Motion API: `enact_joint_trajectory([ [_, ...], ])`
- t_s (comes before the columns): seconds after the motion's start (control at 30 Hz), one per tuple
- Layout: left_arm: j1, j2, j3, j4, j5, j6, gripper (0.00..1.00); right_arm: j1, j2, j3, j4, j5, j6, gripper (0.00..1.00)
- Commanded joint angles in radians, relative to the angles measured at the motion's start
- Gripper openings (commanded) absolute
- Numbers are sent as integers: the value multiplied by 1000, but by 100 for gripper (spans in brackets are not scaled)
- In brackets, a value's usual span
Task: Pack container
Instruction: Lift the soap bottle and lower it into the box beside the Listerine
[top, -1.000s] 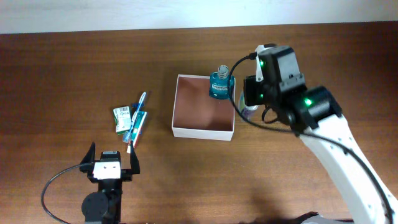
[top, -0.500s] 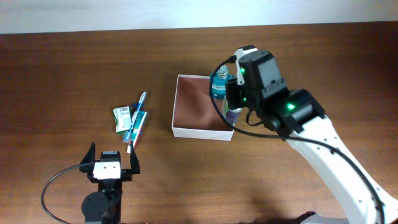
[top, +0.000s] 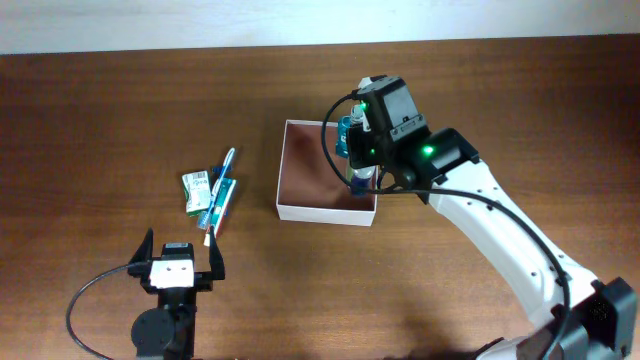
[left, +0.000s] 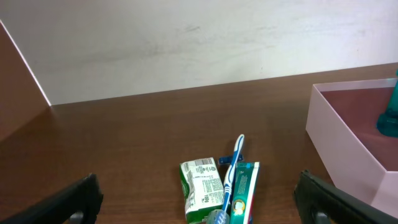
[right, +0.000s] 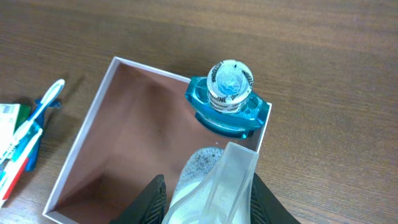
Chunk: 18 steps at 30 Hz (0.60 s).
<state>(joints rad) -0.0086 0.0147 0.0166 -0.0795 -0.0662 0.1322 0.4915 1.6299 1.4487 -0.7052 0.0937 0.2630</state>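
Overhead view: at the lower left, the left gripper (top: 181, 247) sits well above the wooden table (top: 100, 110) with its two fingers spread wide and nothing between them. Just beyond it lie four toiletries bunched together, one a blue item mostly under the others. A small green box (left: 200, 186) is on the left. A blue and white toothbrush (left: 232, 169) lies slanted over the green box's right edge. A teal toothpaste carton (left: 246, 190) lies along the right side of the brush. All four are on the table, well apart from the container (top: 308, 170), which stands near the middle of the table, right of the toiletries. It is square, with white walls and a reddish-brown floor.

A teal bottle (right: 226, 106) with a clear round cap stands upright in the container's far right corner. Beside the bottle, the right gripper (right: 208, 202) hangs over the right side of the container. Its fingers are pinched on a pale, half see-through tube (right: 214, 171), which points down into the container. Whether the tube's lower end touches the floor cannot be told.
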Motion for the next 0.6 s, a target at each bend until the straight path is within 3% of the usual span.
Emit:
enact_joint_trajectory([
  [0.0,5,-10,-8,3,11,16,99,7,18,8,19,-4,16,32],
  [0.57,5,-10,-8,3,11,16,99,6,87,8,29,23,27,32],
])
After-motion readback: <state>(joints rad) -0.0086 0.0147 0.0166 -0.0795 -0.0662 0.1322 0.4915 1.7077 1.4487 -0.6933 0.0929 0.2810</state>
